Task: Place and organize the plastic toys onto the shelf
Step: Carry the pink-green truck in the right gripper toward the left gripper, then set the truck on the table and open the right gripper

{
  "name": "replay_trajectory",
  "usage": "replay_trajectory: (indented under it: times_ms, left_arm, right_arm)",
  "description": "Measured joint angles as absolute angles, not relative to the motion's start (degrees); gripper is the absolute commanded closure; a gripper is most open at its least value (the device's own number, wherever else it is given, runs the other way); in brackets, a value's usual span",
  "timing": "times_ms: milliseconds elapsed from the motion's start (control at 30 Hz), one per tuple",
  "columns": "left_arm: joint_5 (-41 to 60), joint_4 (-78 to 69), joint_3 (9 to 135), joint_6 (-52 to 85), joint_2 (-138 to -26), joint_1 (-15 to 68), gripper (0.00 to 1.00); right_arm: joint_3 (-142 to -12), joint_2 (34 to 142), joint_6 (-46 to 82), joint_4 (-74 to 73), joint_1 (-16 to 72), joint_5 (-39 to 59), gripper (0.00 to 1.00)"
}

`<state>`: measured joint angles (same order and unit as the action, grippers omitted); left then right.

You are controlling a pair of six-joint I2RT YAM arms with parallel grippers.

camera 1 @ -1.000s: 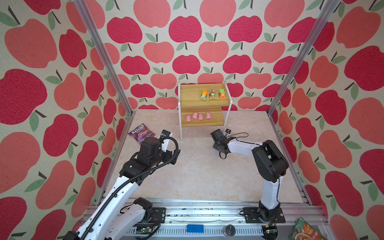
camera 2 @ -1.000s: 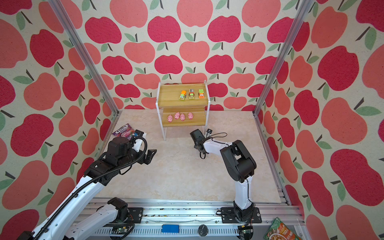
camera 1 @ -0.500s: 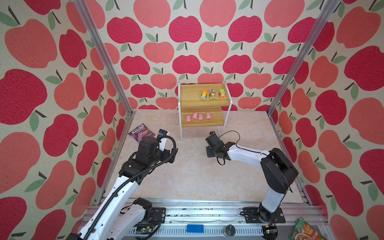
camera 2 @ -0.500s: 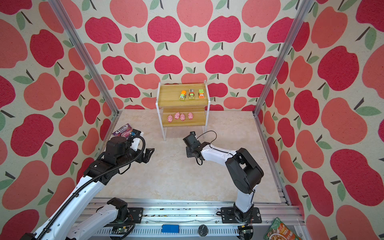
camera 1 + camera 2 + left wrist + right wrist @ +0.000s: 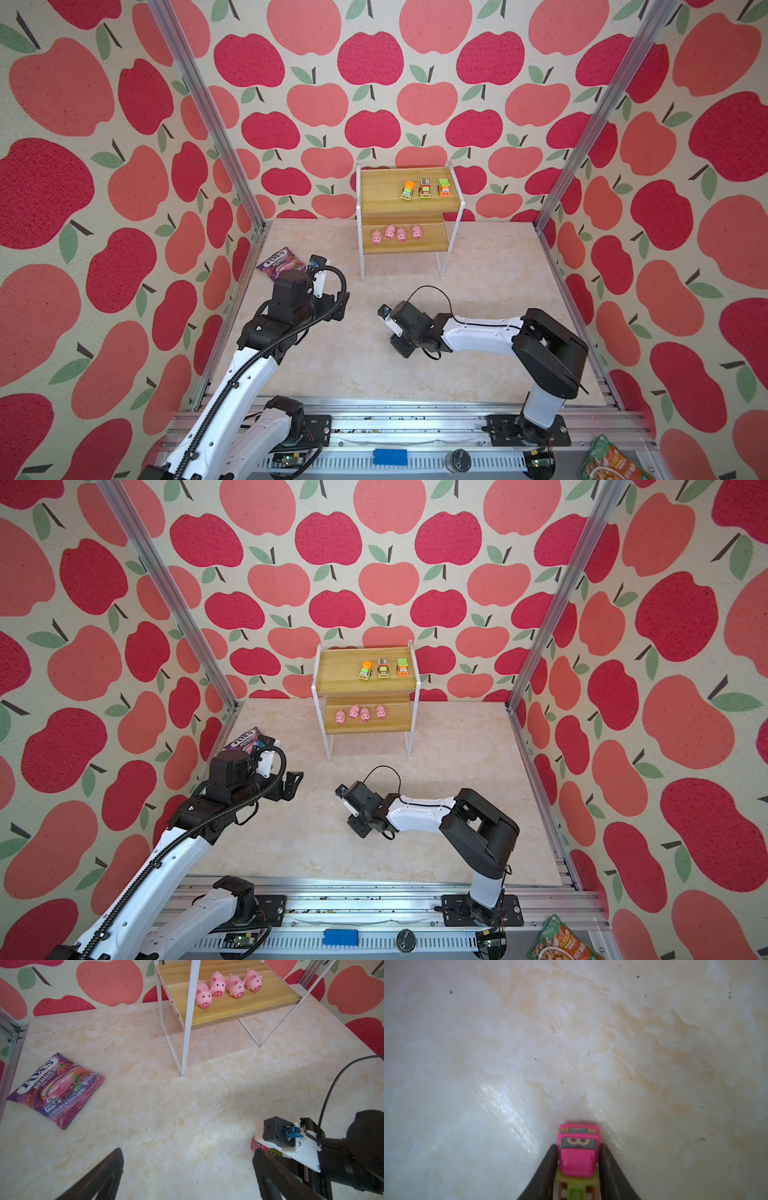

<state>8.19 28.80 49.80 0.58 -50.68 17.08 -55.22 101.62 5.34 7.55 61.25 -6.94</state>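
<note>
With the right fingers (image 5: 548,1165) bracketing the pink vehicle (image 5: 578,1159) at the middle of the desk (image 5: 478,291) (clamped or not cannot be told) and the left fingers (image 5: 108,1169) wide apart, grip its sides squarely, lift clear, and set it beside the three vehicles (image 5: 424,189) on the shelf (image 5: 382,195).

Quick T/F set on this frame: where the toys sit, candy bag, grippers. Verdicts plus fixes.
1. Four pink pigs stand on the lower board of the shelf. True.
2. All four vehicles sit on the top board. False: three vehicles are there; the pink vehicle is between the fingers of the right gripper, away from the shelf.
3. The candy bag lies on the shelf. False: the candy bag lies on the table.
4. The left gripper is open and empty. True.
</note>
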Motion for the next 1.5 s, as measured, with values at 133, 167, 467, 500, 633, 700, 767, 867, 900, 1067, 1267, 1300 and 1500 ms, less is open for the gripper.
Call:
replay_trajectory:
  times_ms: [133,167,467,500,633,700,767,867,900,1067,1267,1300,1500]
  left_arm:
    - [8.2,28.8,49.8,0.6,-50.7,17.1,0.01]
    - [8.2,28.8,49.8,0.6,-50.7,17.1,0.01]
    - [8.5,28.4,49.7,0.6,-50.7,17.1,0.01]
    - [8.6,28.4,49.7,0.6,-50.7,17.1,0.01]
    - [9.6,28.2,49.6,0.6,-50.7,17.1,0.01]
    - [10.0,27.8,49.5,0.6,-50.7,17.1,0.01]
    - [10.2,27.6,49.3,0.6,-50.7,17.1,0.01]
    - [11.0,27.3,49.0,0.6,-50.6,17.1,0.01]
    - [11.1,27.2,48.9,0.5,-50.6,17.1,0.01]
    - [12.0,27.0,48.6,0.5,-50.5,17.3,0.01]
    - [13.1,26.4,48.1,0.5,-50.2,17.9,0.01]
    - [13.2,26.3,48.0,0.5,-50.2,17.9,0.01]
    - [13.8,26.3,47.8,0.5,-50.2,18.0,0.01]
  right_arm:
    - [-52.1,100.2,4.1,4.5,61.8,-7.1,0.41]
    - [-51.2,99.6,4.1,4.0,62.1,-7.2,0.41]
    - [-47.1,97.9,6.1,-0.9,62.8,-9.3,0.41]
    - [-46.8,97.9,6.5,-1.7,62.8,-9.4,0.41]
    - [-45.2,97.7,8.1,-4.8,61.8,-9.9,0.41]
    - [-44.2,97.3,8.7,-6.0,60.9,-10.1,0.41]
    - [-43.1,96.7,9.1,-6.9,59.7,-10.3,0.41]
    - [-41.7,96.0,9.5,-8.2,57.9,-10.5,0.41]
    - [-41.4,95.8,9.5,-8.6,57.3,-10.5,0.41]
    - [-40.2,95.2,9.6,-9.6,55.4,-10.7,0.41]
    - [-37.2,93.6,10.7,-12.1,54.9,-10.7,0.4]
    - [-36.7,93.2,11.0,-12.5,54.9,-10.7,0.4]
    - [-34.7,92.7,12.3,-15.2,54.9,-10.9,0.41]
